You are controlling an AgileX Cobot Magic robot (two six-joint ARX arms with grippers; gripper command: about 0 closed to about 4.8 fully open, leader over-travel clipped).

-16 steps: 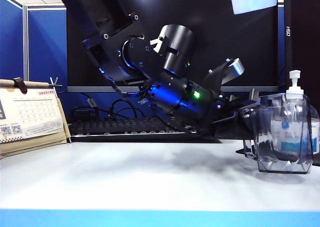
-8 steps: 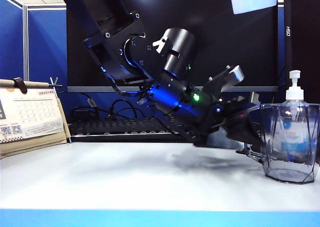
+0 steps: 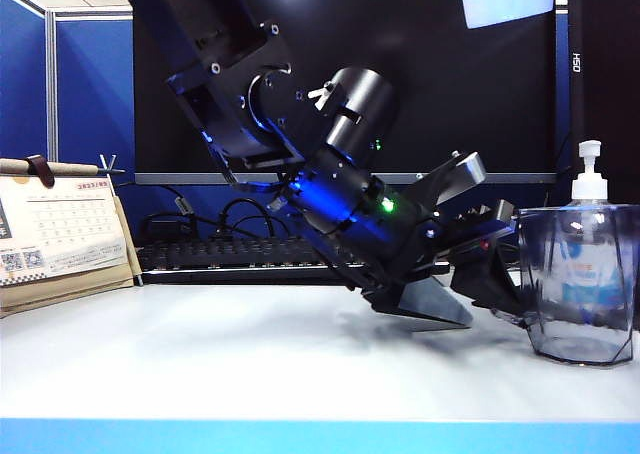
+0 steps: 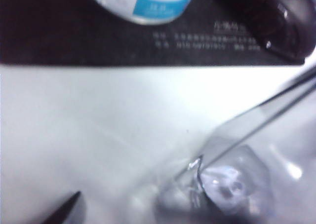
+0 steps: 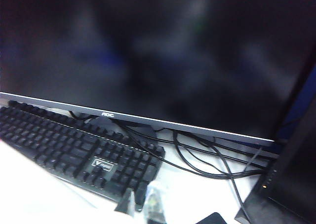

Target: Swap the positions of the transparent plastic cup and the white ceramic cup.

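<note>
Over at the far left, a desk calendar (image 3: 60, 236) leans at the table (image 3: 250, 364) edge, and behind it a black keyboard (image 3: 240, 257) lies under the big dark monitor (image 3: 420, 64). From the upper left the left arm reaches down across the middle, and its left gripper (image 3: 487, 279) is low, close over the table, right beside the transparent plastic cup (image 3: 582, 282). Its jaws are spread apart and they hold nothing; the cup stands upright on the table by itself at the far right, with one dark finger (image 3: 488, 274) very near its handle side, though I cannot tell if they touch. Behind the cup stands a pump bottle (image 3: 588, 189). The right gripper (image 5: 143, 202) shows only in its own wrist view, above the keyboard near some cables (image 5: 207, 157), jaws closed and empty. The white ceramic cup is nowhere in sight.
</note>
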